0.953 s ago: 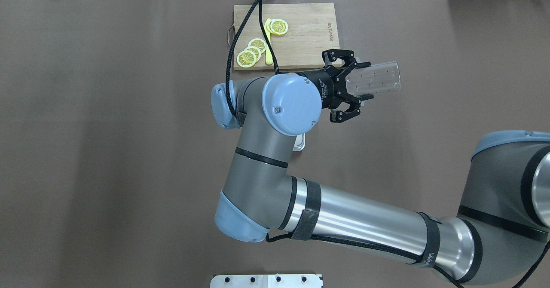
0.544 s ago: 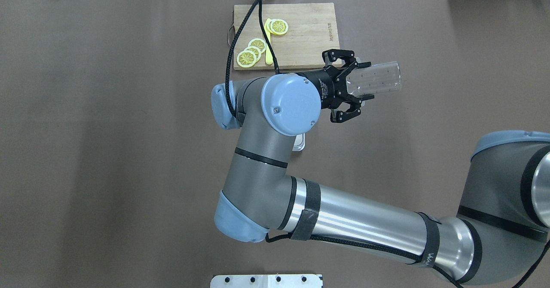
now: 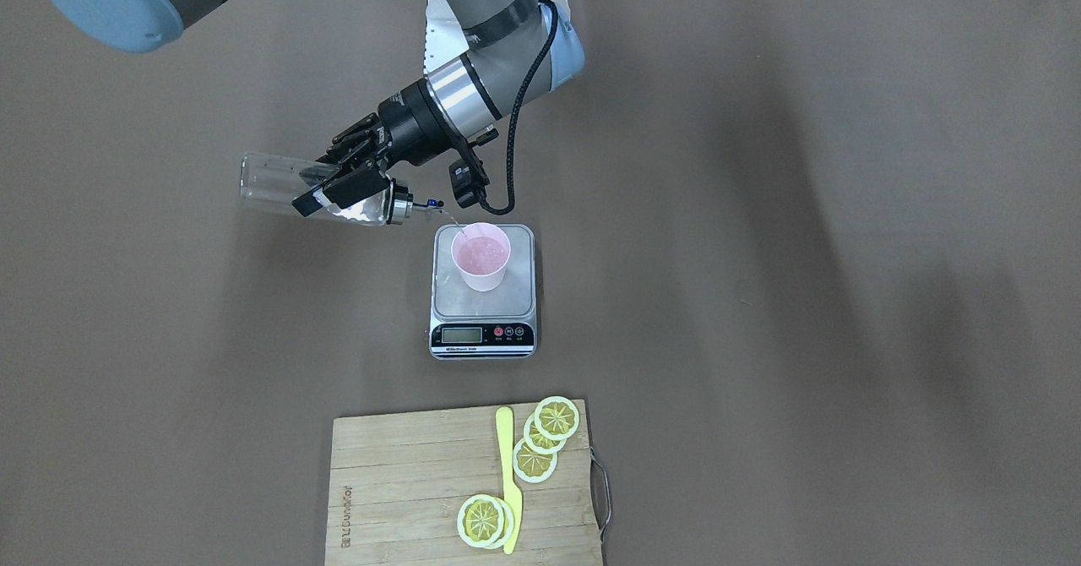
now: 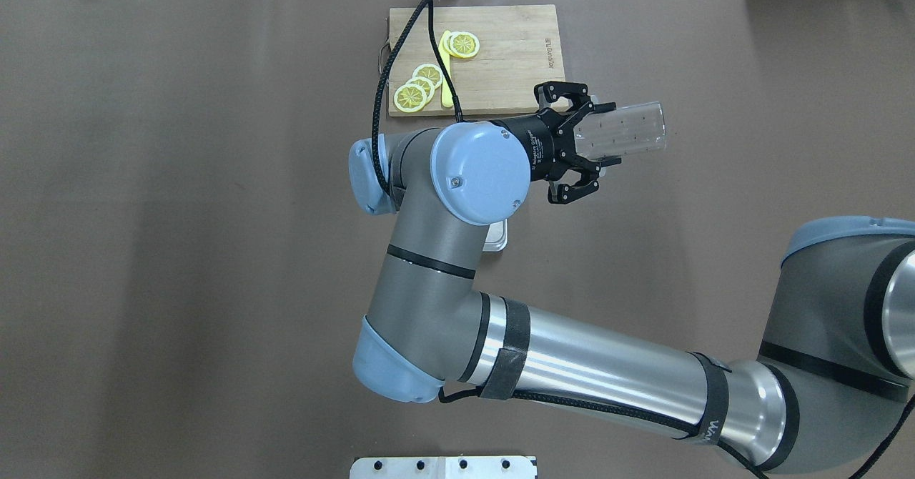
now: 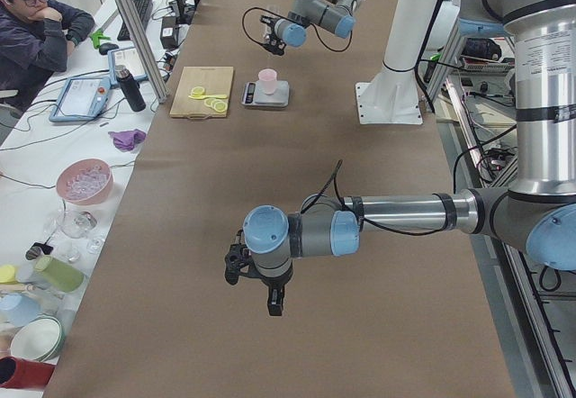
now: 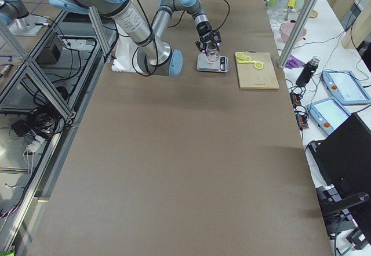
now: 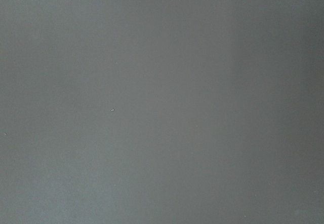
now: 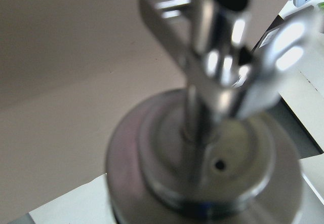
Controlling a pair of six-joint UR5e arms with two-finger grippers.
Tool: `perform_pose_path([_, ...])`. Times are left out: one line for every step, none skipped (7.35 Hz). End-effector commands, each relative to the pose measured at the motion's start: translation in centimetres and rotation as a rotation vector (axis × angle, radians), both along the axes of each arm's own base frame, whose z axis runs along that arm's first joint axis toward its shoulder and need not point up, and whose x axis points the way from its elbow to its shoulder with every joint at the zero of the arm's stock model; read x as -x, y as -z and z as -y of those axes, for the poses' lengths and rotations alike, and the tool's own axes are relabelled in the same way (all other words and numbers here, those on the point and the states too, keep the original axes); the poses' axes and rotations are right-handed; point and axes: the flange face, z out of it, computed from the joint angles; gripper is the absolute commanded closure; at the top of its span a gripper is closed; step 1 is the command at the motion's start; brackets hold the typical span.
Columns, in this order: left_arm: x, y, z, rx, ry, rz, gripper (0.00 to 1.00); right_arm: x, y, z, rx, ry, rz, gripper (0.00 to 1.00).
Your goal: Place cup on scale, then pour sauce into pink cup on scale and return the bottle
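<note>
Over at the middle of the brown desk (image 3: 760, 211), the right claw (image 3: 342, 184) is pinching a clear glass cylindrical bottle (image 3: 266, 179) around its body, tipped nearly flat. The bottle's shiny metal pourer spout (image 3: 412, 205) points down toward a small pale pink tapered plastic cup (image 3: 480, 258). A thin thread of liquid seems to run from the spout to the cup's near rim. That cup stands upright on the silver platform of a small rectangular digital kitchen scale (image 3: 517, 291), whose display strip faces away from the robot. Beyond the scale lies a bamboo cutting board (image 3: 405, 481) with lemon slices (image 3: 535, 459) and a yellow plastic knife (image 3: 507, 465). The left claw (image 5: 255, 270) hangs low over bare desk, well apart from all this; it is spread wide open.
</note>
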Motion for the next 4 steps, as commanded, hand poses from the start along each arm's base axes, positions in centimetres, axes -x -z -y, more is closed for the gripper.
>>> perform_pose_path([0.00, 0.00, 0.00, 0.000, 0.000, 0.000, 0.02, 0.08, 0.20, 0.07, -0.005, -0.002, 0.010, 1.00])
perform_pose_path([0.00, 0.00, 0.00, 0.000, 0.000, 0.000, 0.02, 0.12, 0.34, 0.09, -0.008, -0.002, 0.016, 1.00])
perform_pose_path([0.06, 0.00, -0.01, 0.000, 0.002, 0.000, 0.02, 0.32, 0.65, 0.20, -0.018, -0.001, 0.033, 1.00])
perform_pose_path([0.07, 0.00, -0.01, 0.000, 0.002, 0.000, 0.02, 0.62, 0.91, 0.35, -0.032, -0.001, 0.062, 1.00])
